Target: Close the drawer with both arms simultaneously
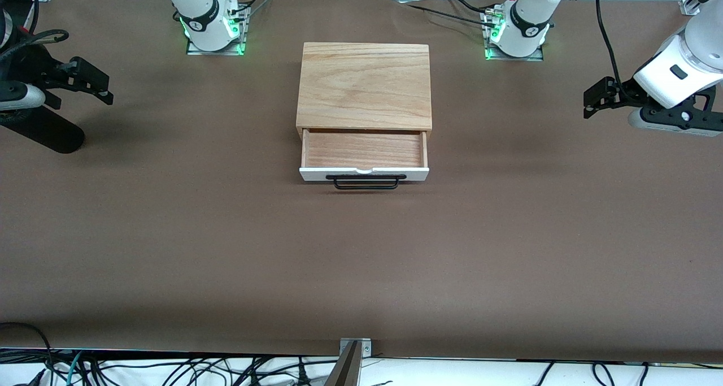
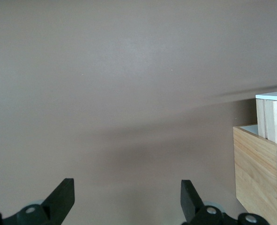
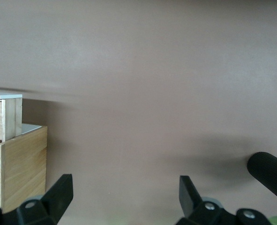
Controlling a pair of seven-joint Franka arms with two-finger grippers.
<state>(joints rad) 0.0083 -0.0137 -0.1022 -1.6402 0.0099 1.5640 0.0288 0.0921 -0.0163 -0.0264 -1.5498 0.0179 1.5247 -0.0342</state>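
brown bench carries everything. drawer sits mid-bench, pulled partway out of the oak box toward the front camera, tray empty, white front panel and black wire handle facing that camera.

step in hand, as i judge it: both arms need to approach the front panel. to do it well, bring each gripper down in front of the panel, one on each side of the handle, contact flat on the white face at the same time, then push evenly toward the box so the tray doesn't rack or skew. the box looks light, so a slow push is safer or it may slide toward the bases.

left gripper hangs over bare bench at the left arm's end, well apart from the drawer; jaws wide, holding nothing, touching nothing. right gripper hangs over the right arm's end, also well apart; jaws wide, empty. black cylinder lies under it.
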